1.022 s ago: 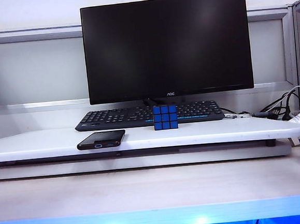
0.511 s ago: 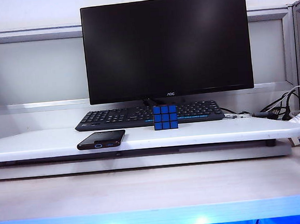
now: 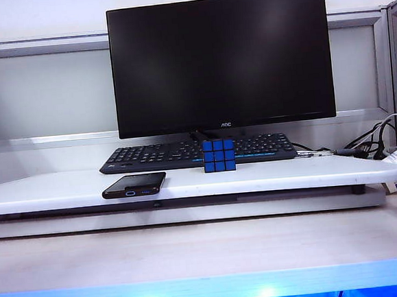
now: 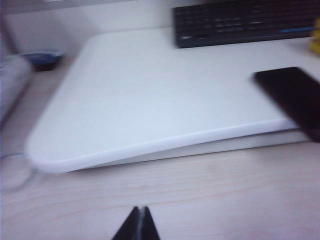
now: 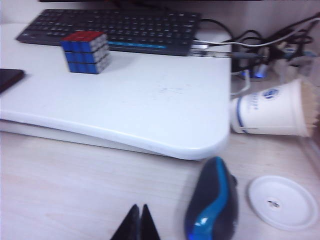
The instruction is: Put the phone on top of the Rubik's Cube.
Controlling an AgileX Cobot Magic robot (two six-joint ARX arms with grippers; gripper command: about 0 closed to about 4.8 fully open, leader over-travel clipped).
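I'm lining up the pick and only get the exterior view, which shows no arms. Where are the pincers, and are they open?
Observer: The left pincer sits over the bare wooden table, short of the white platform, with its jaws shut.
Operator: And the right?
Observer: The right pincer is shut too, low over the table beside a blue and black mouse.
Operator: Anything near that mouse?
Observer: A paper cup lies on its side, with a white round lid flat next to the mouse.
Operator: What colour is the top of the Rubik's Cube?
Observer: The Rubik's Cube has a red top face; the phone lies apart from it.
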